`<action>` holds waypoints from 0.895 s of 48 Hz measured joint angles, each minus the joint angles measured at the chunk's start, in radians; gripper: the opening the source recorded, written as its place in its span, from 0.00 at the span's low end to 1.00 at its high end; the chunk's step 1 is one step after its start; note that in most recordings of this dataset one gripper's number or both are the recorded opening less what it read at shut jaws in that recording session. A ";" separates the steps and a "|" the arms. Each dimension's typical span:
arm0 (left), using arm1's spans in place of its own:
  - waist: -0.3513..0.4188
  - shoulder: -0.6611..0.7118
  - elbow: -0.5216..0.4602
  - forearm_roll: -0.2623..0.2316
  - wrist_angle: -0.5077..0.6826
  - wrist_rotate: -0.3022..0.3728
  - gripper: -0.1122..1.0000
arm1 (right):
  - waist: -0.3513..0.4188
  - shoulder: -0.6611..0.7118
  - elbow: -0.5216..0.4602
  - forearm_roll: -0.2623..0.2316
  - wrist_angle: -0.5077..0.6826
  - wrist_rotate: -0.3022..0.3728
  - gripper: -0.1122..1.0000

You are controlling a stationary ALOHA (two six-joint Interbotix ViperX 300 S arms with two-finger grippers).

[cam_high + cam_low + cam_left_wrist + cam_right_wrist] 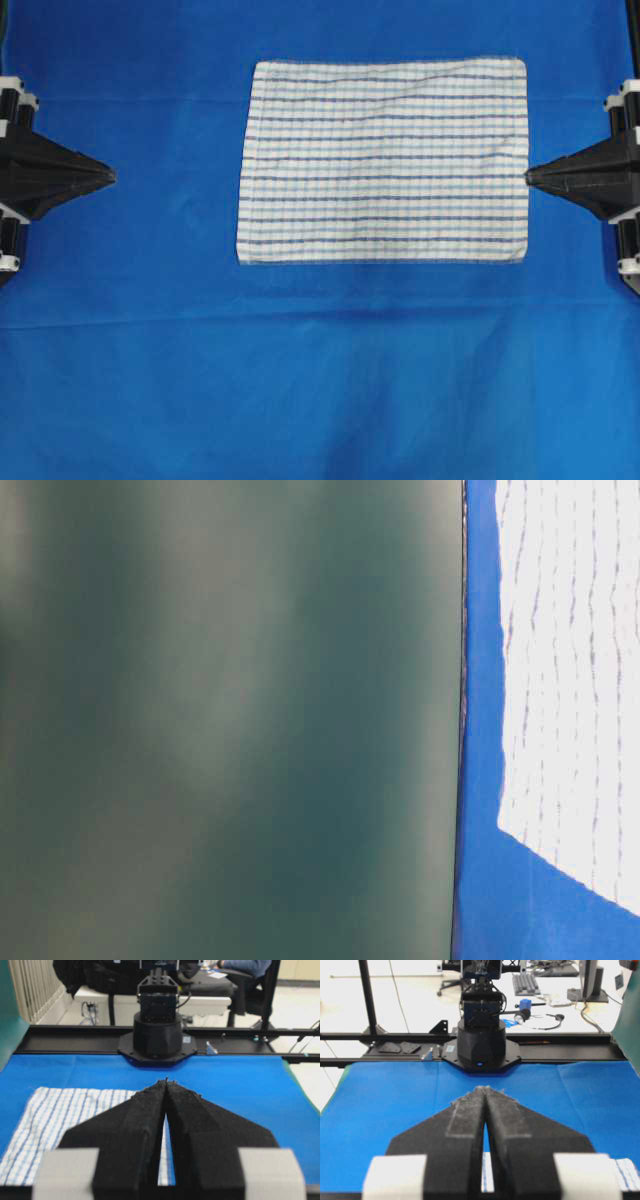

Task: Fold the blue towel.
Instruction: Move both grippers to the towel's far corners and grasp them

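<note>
Overhead, the blue towel (383, 160) lies flat between the left gripper (112, 176), well apart, and the right gripper (528, 177), at its right edge. Both wrist views show jaws pressed together, empty, towel low in frame.

A plain blue sheet (320, 380) covers the table. A black rail (75, 1037) edges its far side in both wrist views. Beyond lie a pale floor (415, 1005), desks, a black chair (250, 990), a keyboard (526, 982) and a headset (540, 1020). A blurred dark-green panel (230, 720), perhaps a screen, fills most of the table-level view.
</note>
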 measured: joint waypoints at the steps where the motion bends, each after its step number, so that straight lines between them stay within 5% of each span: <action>1: 0.003 0.003 0.002 -0.002 -0.002 -0.002 0.11 | -0.002 0.000 0.000 0.000 0.000 0.000 0.12; 12: 0.112 0.135 -0.005 -0.025 -0.095 -0.008 0.11 | -0.086 0.008 -0.012 0.003 0.049 0.002 0.12; 28: 0.288 0.454 -0.089 -0.031 -0.156 -0.051 0.12 | -0.374 0.077 -0.012 0.005 0.169 0.034 0.12; 35: 0.360 0.604 -0.155 -0.032 -0.158 -0.069 0.44 | -0.482 0.140 -0.008 0.005 0.193 0.034 0.20; 43: 0.430 0.752 -0.216 -0.032 -0.153 -0.069 0.86 | -0.620 0.252 -0.008 0.005 0.225 0.034 0.63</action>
